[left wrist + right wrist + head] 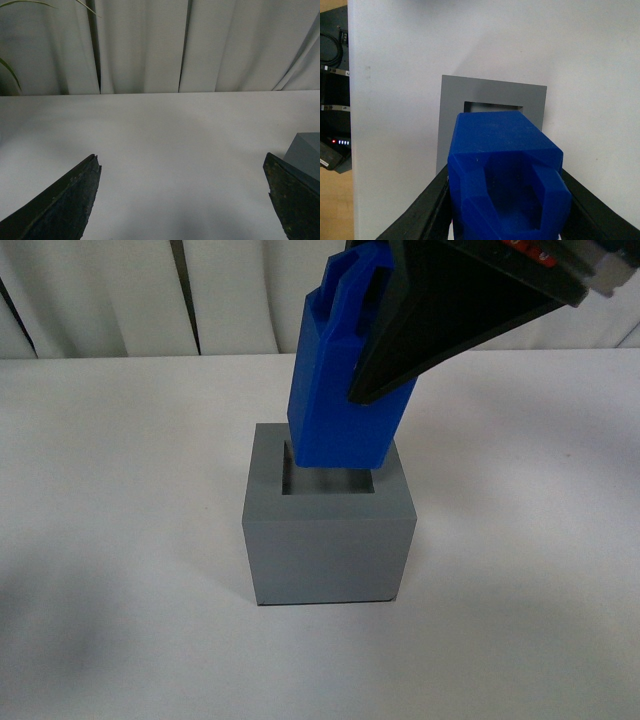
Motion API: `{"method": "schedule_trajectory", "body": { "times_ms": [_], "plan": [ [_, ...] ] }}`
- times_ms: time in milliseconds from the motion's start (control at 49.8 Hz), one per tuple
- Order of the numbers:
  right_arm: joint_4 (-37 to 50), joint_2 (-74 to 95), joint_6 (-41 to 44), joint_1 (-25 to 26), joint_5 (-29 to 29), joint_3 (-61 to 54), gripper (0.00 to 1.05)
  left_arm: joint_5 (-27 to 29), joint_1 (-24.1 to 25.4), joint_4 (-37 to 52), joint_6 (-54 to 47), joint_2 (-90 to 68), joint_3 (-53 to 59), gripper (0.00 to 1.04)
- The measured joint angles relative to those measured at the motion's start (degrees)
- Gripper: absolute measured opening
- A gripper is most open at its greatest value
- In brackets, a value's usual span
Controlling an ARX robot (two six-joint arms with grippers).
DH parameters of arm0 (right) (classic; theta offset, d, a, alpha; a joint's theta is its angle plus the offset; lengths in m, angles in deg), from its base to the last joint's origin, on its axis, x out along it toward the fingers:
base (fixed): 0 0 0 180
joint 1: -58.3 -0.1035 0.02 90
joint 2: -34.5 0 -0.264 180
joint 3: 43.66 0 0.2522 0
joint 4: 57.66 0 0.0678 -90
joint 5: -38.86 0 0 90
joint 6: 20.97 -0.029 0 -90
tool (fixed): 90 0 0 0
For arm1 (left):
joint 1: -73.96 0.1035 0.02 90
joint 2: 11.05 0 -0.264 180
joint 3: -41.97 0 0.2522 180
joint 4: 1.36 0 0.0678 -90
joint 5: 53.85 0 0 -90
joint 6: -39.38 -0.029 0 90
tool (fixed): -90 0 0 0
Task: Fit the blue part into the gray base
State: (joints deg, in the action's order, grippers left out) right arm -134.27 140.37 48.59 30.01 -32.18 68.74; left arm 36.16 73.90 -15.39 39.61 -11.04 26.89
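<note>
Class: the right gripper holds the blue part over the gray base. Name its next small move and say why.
Probably tip the blue part upright, then ease it down. The right gripper holds it leaning, its lower end at the rear of the recess in the gray base, and the front of the recess shows open.

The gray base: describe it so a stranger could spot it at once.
On the white table before the curtain, look near the middle. There stands the gray base, a matte cube with a square recess in its top. It is the only gray block, right below the tilted blue part.
</note>
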Motion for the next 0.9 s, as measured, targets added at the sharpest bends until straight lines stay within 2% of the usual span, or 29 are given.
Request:
{"method": "schedule_trajectory", "body": {
  "times_ms": [904],
  "plan": [
    [2.84,1.14,-1.49,-0.68,-1.68,-2.27,0.48,0.00,-0.02,0.00,0.00,0.00,0.00,0.99]
  ]
}}
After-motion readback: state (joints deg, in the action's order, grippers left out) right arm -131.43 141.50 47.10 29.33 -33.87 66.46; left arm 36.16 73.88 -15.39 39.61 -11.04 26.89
